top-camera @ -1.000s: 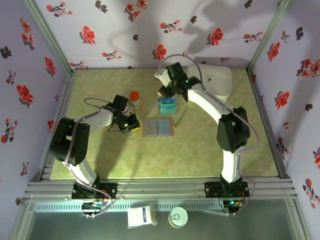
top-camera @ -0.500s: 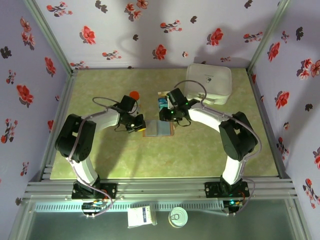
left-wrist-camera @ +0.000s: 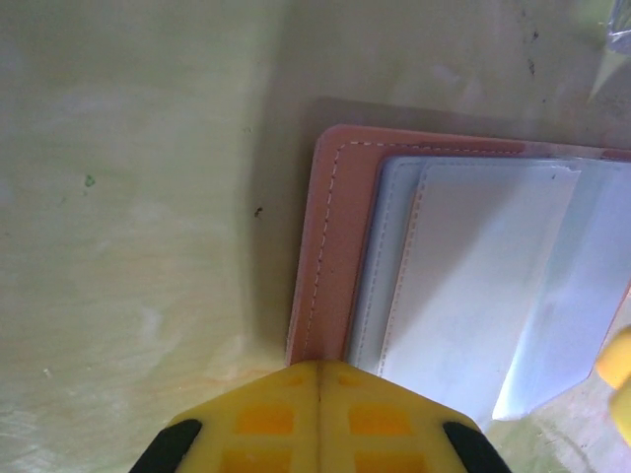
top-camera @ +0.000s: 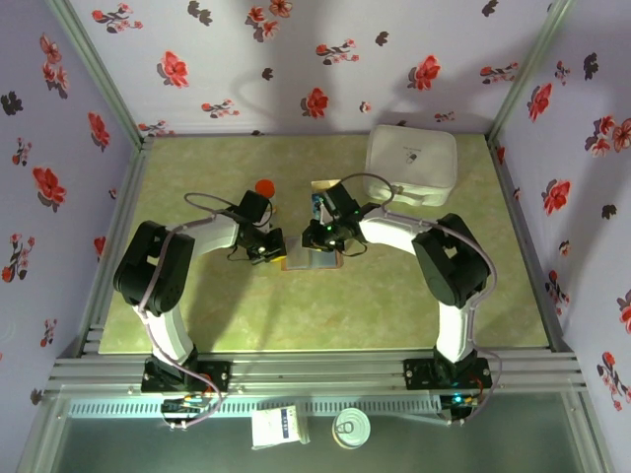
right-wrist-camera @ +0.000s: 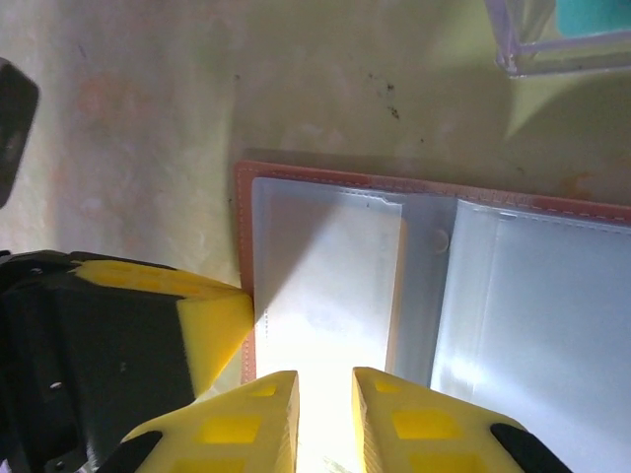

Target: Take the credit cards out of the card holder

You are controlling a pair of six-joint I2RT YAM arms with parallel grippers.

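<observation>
The card holder lies open and flat on the green table, brown-edged with pale blue-grey panels. My left gripper is shut, its yellow tip pressing on the brown left edge of the holder. My right gripper hovers low over the left panel, open by a narrow gap with nothing clearly between its fingers. A pale card-shaped sleeve fills that panel; glare washes out its face. Teal credit cards sit in the clear tray just behind the holder.
An orange-capped bottle stands behind my left gripper. A large white rounded box sits at the back right. My left gripper's yellow finger is right beside my right gripper. Flowered walls enclose the table.
The right arm swung from the back by the clear tray down onto the holder's left panel. The left gripper slid right to the holder's left edge.
</observation>
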